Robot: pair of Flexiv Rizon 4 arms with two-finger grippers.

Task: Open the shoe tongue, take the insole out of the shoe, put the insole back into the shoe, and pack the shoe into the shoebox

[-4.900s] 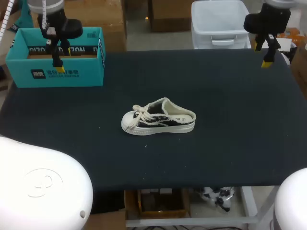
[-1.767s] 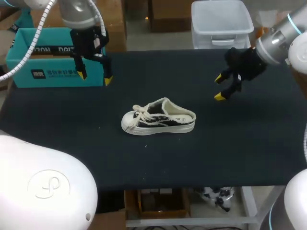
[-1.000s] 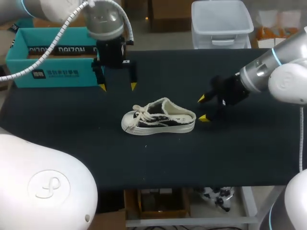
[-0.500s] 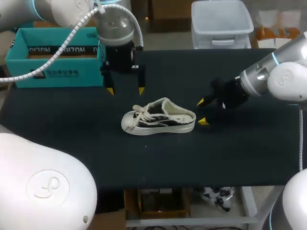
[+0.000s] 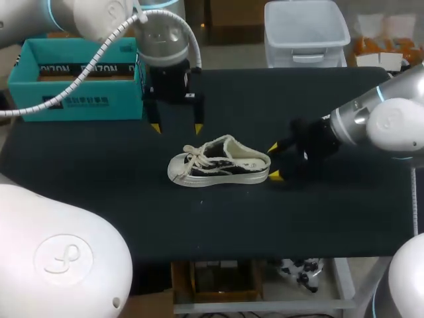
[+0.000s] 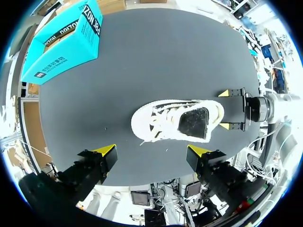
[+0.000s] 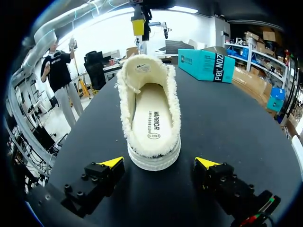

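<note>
Progress, as I judge it, stands at the very start: none of the four steps shows as done. The shoe [image 5: 218,161] lies on its sole in the middle of the table [image 5: 331,218], toe toward my left arm's side and open heel toward my right. Its laces [image 5: 193,158] are tied in a bow over the front, so I take the tongue to be unopened. The insole [image 7: 150,118] lies flat inside the shoe, plain to see from my right wrist. The shoebox [image 5: 76,79] sits at the far left corner, well apart from the shoe, with no shoe in it.

My left pincer [image 5: 176,127] hangs above the table just behind the shoe's front, its fingers spread wide and holding nothing. My right pincer [image 5: 273,161] is low at the heel, fingers wide, one tip on each side of the heel end and neither touching it.

Everything is left to do: lift the tongue, draw out the insole, lay it back in, then carry the shoe across to the box. My guess is that the tongue comes first, with my right pincer steadying the heel.
</note>
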